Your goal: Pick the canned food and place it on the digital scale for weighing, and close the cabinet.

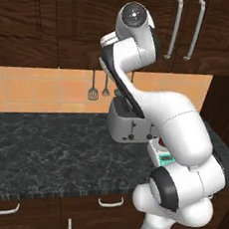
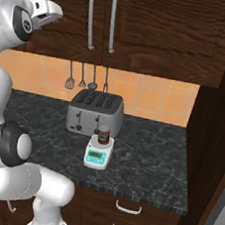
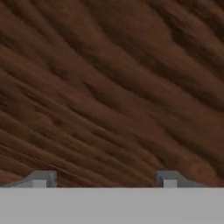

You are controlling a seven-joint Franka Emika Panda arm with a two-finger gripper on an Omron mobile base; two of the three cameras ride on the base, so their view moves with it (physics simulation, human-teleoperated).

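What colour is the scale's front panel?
Teal, on a white scale; clearest in the right base view.

I find no text I can read. The digital scale (image 2: 98,155) has a small display on its teal front, but it is too small to make out; the canned food (image 2: 103,135) carries a pale label band, also unreadable.

Even, soft rendered light; the cabinet (image 2: 159,30) stays dim, its wood grain blurred in the hand view, faint shadows on the worktop (image 1: 47,149).
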